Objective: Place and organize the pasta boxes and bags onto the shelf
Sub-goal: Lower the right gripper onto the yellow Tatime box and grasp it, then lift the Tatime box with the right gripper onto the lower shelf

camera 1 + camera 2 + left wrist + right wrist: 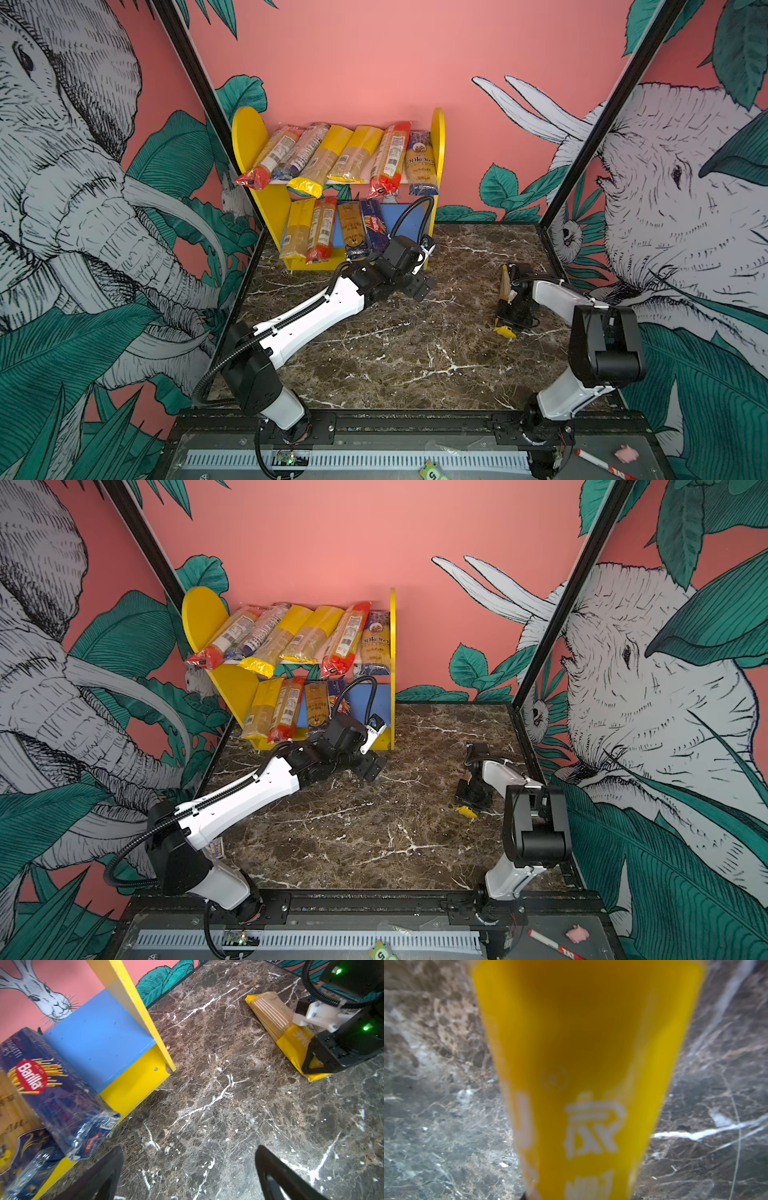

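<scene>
Marble table (395, 353): dark stone with white veins, closed in by pink walls painted with animals.
Spaghetti pack (274, 1018): clear middle, yellow ends; it lies on the table on the right side, well apart from the shelf.
Right gripper (313, 1065): clamped across the pack close to one yellow end, not at its middle.
Left gripper (189, 1169): jaws wide apart, holding nothing, high over the table just in front of the shelf's lower right corner.
Shelf (249, 133): upper board is full, with packs leaning and overhanging its front edge; lower board (97, 1039) is bare beside the Barilla pack (41, 1084).
Risk, grip: a hold so near the end would likely let the long pack droop or twist once lifted, and the slick wrap may slip.
Risk, path: the left arm sits before the free slot, so a crossing move could strike it or knock the overhanging packs down.
</scene>
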